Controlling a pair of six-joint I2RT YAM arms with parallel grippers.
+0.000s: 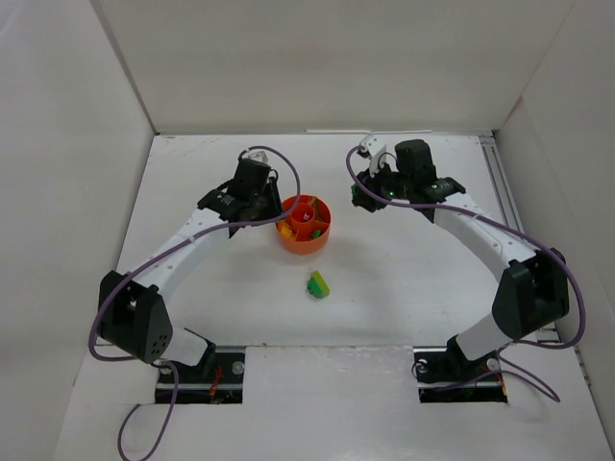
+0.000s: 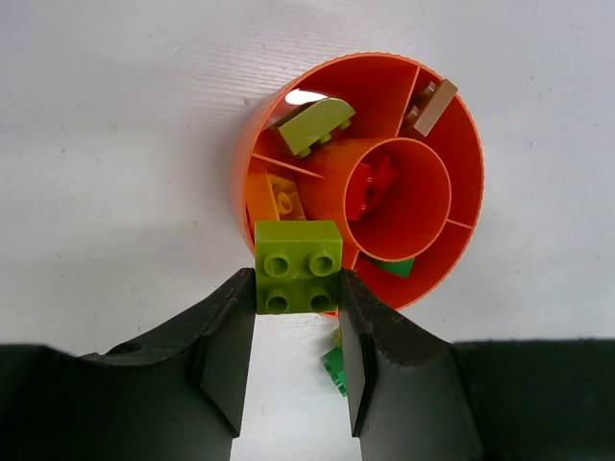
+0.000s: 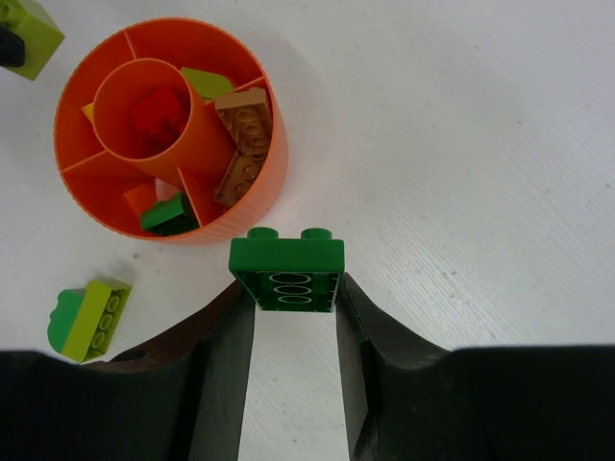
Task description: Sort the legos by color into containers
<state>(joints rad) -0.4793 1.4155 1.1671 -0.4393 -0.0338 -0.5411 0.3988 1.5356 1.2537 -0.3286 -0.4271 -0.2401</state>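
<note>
The round orange dish sits mid-table with a central cup and ringed sections. It also shows in the left wrist view and the right wrist view. My left gripper is shut on a lime brick above the dish's left rim. My right gripper is shut on a dark green brick, to the right of the dish. The dish holds red, lime, yellow, tan and green bricks. A green-and-lime stacked piece lies on the table in front of the dish and also shows in the right wrist view.
White walls enclose the table on three sides. The arm bases stand at the near edge. A cable loops over the left arm.
</note>
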